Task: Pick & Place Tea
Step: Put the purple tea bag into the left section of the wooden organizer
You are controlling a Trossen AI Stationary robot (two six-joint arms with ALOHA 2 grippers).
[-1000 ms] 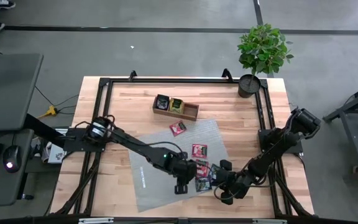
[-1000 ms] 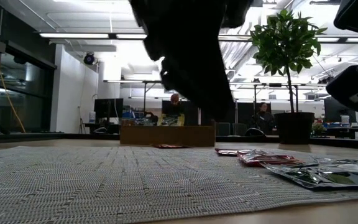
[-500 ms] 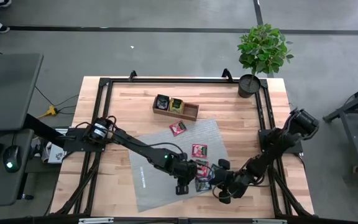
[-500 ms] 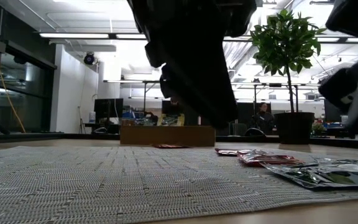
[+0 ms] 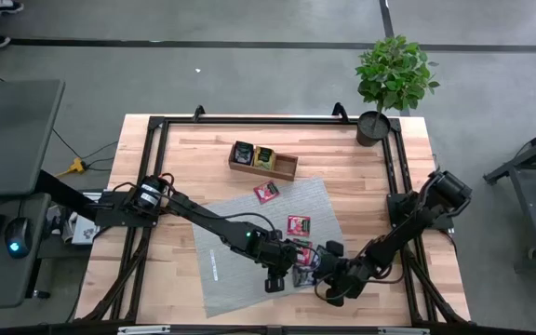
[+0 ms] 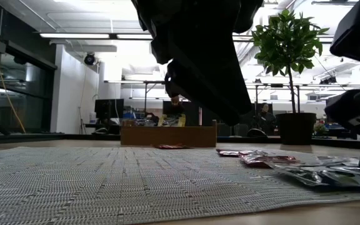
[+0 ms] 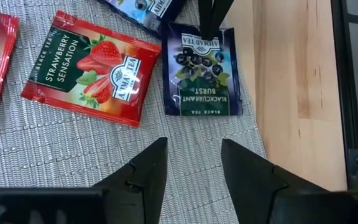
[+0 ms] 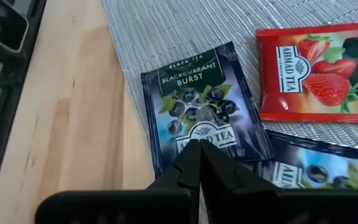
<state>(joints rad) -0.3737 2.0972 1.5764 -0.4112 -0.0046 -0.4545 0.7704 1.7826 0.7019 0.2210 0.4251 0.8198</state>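
Pressing stage: right gripper [image 8: 199,149], jaws pressed together, tips on the glossy dark blackcurrant sachet [image 8: 205,118] at the mat [image 5: 221,261] edge, lower centre in high view. Left gripper [image 7: 193,158], jaws spread, hovers just beside. Next, prob: lift the flat foil square, carry to the wooden tray [image 5: 285,169], upper centre of the counter [image 5: 342,158].

- Blackcurrant sachet [image 8: 204,115], dark blue, lies flat at the mat's edge.
- Strawberry sachet [image 7: 91,67], red, lies flat just beside it.
- More sachets [image 5: 266,192] lie scattered nearby.

Second dark sachet [image 8: 316,163] under right fingers [image 8: 188,163], edge-cropped.
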